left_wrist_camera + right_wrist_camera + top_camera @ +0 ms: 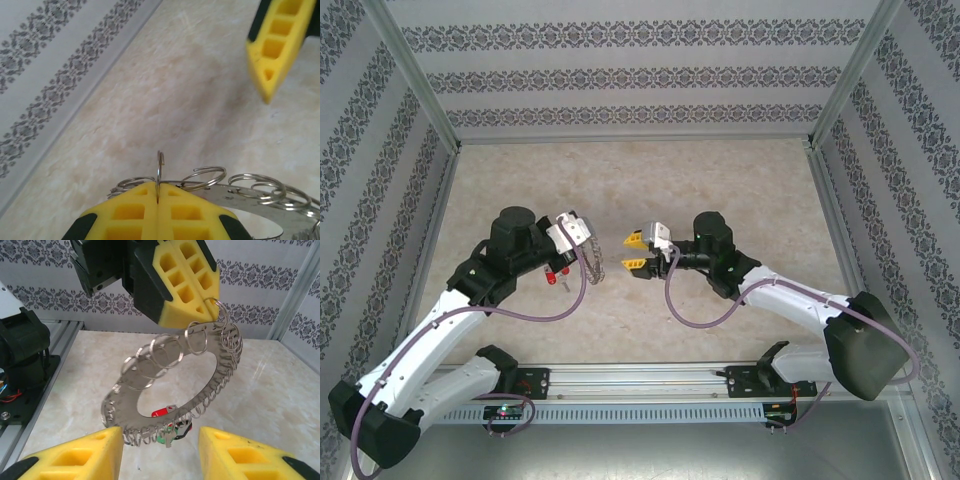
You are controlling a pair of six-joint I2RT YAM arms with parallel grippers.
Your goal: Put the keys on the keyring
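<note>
The keyring, a flat silvery ring rimmed with small wire loops, hangs tilted in the air above the table. My left gripper is shut on one of its wire loops, and in the right wrist view the left gripper pinches the ring's top edge. From the top view the keyring hangs between both arms. My right gripper stands open just in front of the ring's lower edge, touching nothing. A red key shows through the ring's hole. The red keys lie on the table under the left arm.
A green-headed key and a dark piece sit behind the ring's lower rim; whether they hang from it I cannot tell. One right finger shows in the left wrist view. Patterned walls and metal posts enclose the beige table.
</note>
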